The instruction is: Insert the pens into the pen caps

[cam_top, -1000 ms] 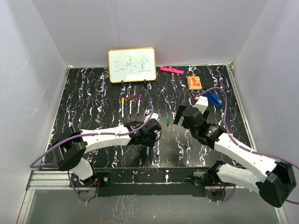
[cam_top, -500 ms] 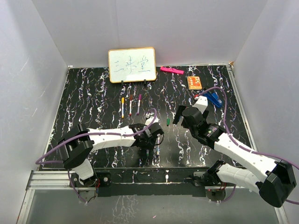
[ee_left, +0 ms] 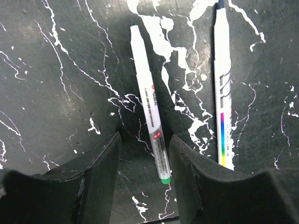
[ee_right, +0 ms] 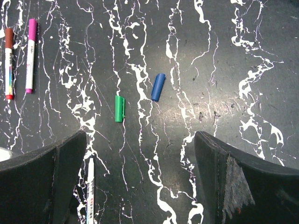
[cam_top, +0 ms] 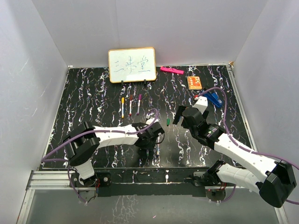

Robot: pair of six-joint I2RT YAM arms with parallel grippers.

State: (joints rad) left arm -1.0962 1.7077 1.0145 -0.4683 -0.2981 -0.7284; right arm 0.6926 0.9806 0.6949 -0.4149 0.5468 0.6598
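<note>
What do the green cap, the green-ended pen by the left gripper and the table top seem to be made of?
Green cap: probably moulded plastic, smooth, even colour with a soft shine.
Green-ended pen: likely plastic too, white glossy barrel with printed text.
Table top: black marble-look sheet, perhaps laminate; fine scratches show, material uncertain.

Bright, even overhead light, soft shadows, sharp focus, mild glare on tabletop [cam_top: 93,93]
</note>
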